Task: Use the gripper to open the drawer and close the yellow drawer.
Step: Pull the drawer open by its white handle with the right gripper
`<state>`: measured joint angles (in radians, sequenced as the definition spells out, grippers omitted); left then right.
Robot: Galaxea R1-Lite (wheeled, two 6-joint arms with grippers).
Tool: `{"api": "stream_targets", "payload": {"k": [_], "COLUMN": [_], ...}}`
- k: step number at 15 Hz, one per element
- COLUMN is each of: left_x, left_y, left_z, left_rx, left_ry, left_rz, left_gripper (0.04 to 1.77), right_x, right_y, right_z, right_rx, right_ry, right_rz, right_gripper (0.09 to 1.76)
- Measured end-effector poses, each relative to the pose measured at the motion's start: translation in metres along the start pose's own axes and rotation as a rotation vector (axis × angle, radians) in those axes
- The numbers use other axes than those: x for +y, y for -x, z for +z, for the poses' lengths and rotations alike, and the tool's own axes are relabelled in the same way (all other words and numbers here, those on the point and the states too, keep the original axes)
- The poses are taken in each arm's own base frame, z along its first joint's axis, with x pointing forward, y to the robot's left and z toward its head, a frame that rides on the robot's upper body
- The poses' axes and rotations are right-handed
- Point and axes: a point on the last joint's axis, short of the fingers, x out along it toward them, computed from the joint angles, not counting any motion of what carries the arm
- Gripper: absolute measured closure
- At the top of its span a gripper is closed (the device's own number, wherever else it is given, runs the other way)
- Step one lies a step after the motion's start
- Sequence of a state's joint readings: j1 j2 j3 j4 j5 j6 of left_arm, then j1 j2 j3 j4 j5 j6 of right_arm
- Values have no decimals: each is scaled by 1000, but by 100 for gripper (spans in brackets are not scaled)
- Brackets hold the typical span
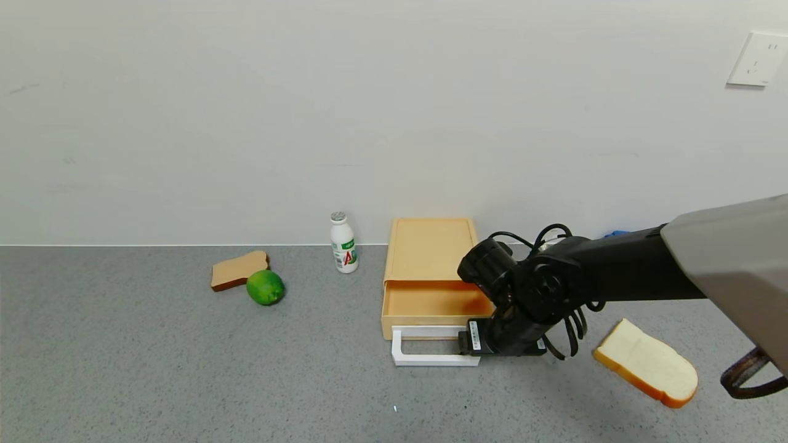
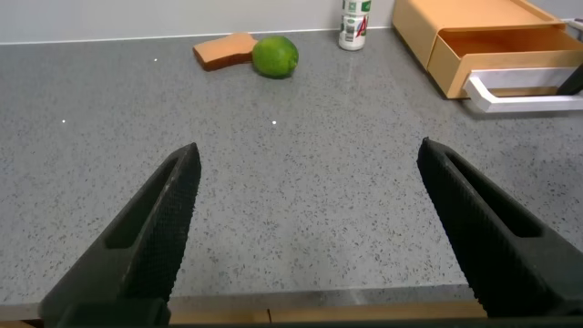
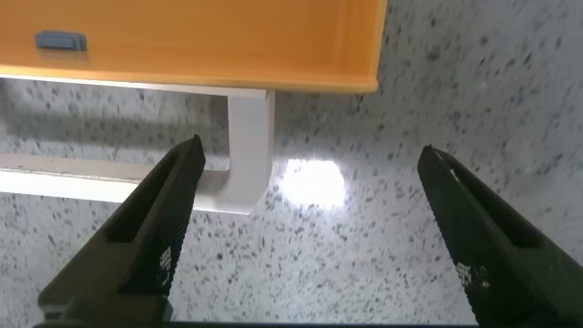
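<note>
The pale yellow-tan drawer box (image 1: 429, 249) stands against the wall, its drawer (image 1: 425, 306) pulled partly out and empty. Its white loop handle (image 1: 425, 355) lies low at the front. My right gripper (image 1: 492, 344) hangs over the handle's right end, jaws pointing down. In the right wrist view the gripper (image 3: 311, 148) is open and holds nothing; the handle's right corner (image 3: 248, 137) lies between the jaws, close to one finger (image 3: 164, 219), below the drawer front (image 3: 182, 46). My left gripper (image 2: 310, 146) is open and empty over bare table, far from the drawer (image 2: 492, 50).
A small white bottle (image 1: 343, 243) stands left of the box. A brown toast slice (image 1: 237, 269) and a green lime (image 1: 265, 287) lie further left. A white bread slice (image 1: 646, 363) lies right of my right gripper. The wall is close behind the box.
</note>
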<state>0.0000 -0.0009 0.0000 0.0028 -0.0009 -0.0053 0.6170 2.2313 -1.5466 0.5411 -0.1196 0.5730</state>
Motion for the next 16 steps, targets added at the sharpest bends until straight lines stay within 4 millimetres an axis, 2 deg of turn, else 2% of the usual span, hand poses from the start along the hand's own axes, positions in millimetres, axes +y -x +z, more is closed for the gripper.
{"api": "stream_targets", "payload": {"k": [12, 16], "left_x": [0, 0], "left_y": [0, 0], "left_z": [0, 0], "left_rx": [0, 0], "left_ry": [0, 0], "left_rz": [0, -1], "left_gripper": [9, 9], "right_x": [-4, -1], "right_y": [16, 23], "right_z": [-47, -52], "right_rx": [57, 59], "right_ry": [45, 51], "right_rz": [26, 49], "right_gripper": [14, 14]}}
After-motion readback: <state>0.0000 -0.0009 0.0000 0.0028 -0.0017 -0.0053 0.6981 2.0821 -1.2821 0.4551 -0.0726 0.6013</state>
